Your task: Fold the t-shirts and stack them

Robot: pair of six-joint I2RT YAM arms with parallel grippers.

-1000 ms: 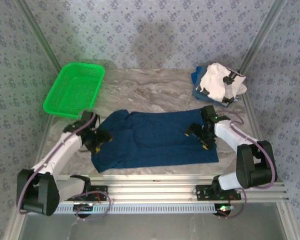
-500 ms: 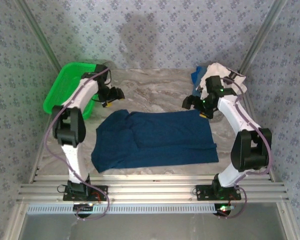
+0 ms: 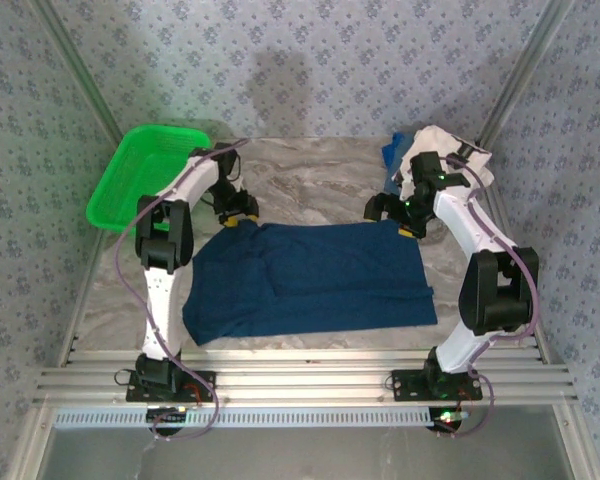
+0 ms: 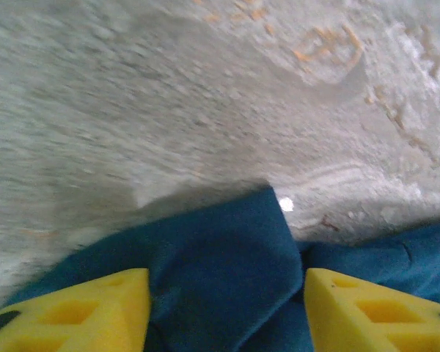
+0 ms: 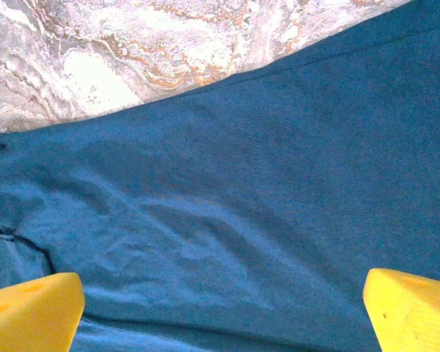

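- Right, the navy t-shirt (image 3: 310, 275) lies flat mid-table, already narrowed to a rough rectangle, with a sleeve lump at its left end.
- The white t-shirt (image 3: 435, 160) sits on a blue t-shirt (image 3: 391, 155) at the far right corner of the table (image 3: 310, 175), just beyond the right arm.
- The left gripper (image 3: 238, 214) is at the shirt's far left corner. Its jaws are apart, and the wrist view shows a hump of navy cloth between the fingers (image 4: 95, 304), not pinched.
- The right gripper (image 3: 398, 214) is over the far right corner, jaws spread wide and holding nothing, with flat cloth below.
- Step, as I read it: grabbing the lump at the far left corner to adjust it, while the right gripper waits.
- Next move needs the left jaws to close on the lump, then adjust it so the corner lies neat.
- The green basket (image 3: 145, 175) at far left is not involved.
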